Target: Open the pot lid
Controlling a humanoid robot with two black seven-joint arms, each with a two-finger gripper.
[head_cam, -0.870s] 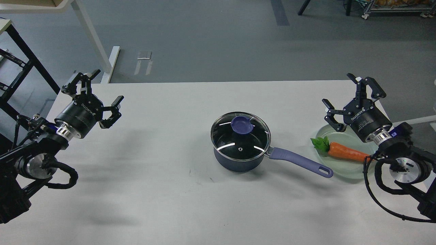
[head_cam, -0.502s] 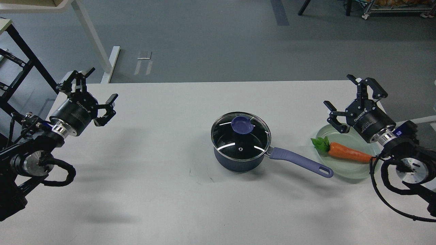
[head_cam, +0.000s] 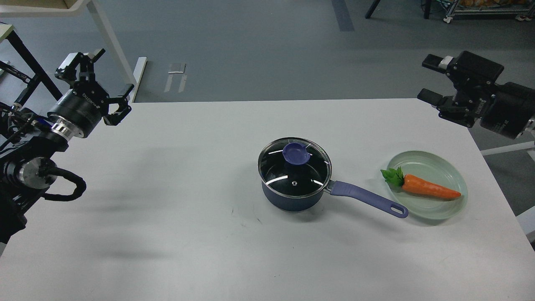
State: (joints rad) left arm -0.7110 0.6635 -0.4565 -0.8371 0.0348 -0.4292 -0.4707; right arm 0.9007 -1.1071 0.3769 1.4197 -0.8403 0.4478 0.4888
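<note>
A dark blue pot stands mid-table with its glass lid on it; the lid has a blue knob. The pot's purple handle points right toward a plate. My left gripper is open and empty, raised over the table's far left corner, well away from the pot. My right gripper is open and empty, raised above the table's far right corner, up and right of the pot.
A pale green plate with a toy carrot sits right of the pot handle. The white table ends just beyond the plate on the right. A black rack and white table legs stand at the back left.
</note>
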